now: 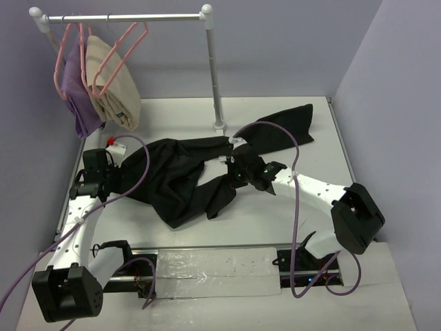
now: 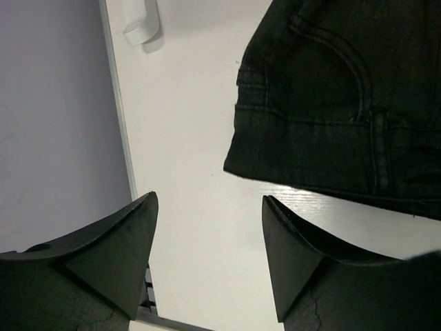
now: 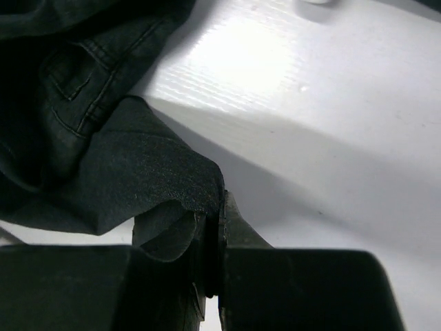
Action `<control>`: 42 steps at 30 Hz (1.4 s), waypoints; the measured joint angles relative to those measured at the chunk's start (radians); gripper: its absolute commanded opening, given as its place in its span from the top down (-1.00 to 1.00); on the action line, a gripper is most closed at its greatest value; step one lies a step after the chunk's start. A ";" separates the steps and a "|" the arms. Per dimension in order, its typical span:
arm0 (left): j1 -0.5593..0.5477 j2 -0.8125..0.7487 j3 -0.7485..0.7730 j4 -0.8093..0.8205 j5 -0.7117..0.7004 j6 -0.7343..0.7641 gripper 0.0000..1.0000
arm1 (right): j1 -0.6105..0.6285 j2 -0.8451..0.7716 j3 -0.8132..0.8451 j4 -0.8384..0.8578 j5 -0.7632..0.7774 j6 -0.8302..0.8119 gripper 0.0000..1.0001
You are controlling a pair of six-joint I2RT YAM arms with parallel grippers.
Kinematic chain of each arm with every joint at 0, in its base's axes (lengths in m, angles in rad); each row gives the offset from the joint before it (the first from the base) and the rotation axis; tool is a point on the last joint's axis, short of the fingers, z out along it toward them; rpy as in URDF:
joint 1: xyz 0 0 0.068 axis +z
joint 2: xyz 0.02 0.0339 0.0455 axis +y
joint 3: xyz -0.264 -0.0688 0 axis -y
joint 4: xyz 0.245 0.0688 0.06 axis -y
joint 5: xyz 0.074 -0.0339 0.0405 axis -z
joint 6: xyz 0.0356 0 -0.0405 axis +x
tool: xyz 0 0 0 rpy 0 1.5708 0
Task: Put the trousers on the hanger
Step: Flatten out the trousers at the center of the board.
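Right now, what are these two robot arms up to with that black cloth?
They are meant to hang the trousers, which lie crumpled on the table. The right gripper is shut on a fold of cloth. The left gripper is open above bare table beside the waistband. The hanger hangs on the rail at the back, untouched.

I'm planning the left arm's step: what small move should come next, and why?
Probably ease the open left gripper over the waistband of the trousers and close; it hangs over bare table beside the cloth, while the right gripper already pinches a fold.
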 measured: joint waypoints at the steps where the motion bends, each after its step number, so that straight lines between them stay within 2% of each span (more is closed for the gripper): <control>1: 0.000 0.006 0.000 0.007 0.005 0.000 -0.40 | -0.005 0.001 0.002 -0.010 0.006 0.000 1.00; 25: 0.000 -0.017 -0.055 0.053 0.114 0.022 -0.41 | 0.047 0.052 0.100 -0.112 0.070 0.035 1.00; 27: 0.000 -0.019 -0.053 0.047 0.132 0.028 -0.51 | 0.050 0.052 0.101 -0.124 0.084 0.036 1.00; 31: 0.000 -0.022 -0.077 0.079 0.147 0.055 -0.53 | 0.070 0.052 0.135 -0.201 0.135 0.037 1.00; 38: -0.001 0.204 -0.180 0.251 0.093 0.093 -0.30 | 0.079 -0.023 0.192 -0.284 0.203 0.015 1.00; 42: -0.003 0.314 -0.193 0.350 0.049 0.106 -0.29 | 0.024 -0.077 0.211 -0.322 0.234 -0.010 1.00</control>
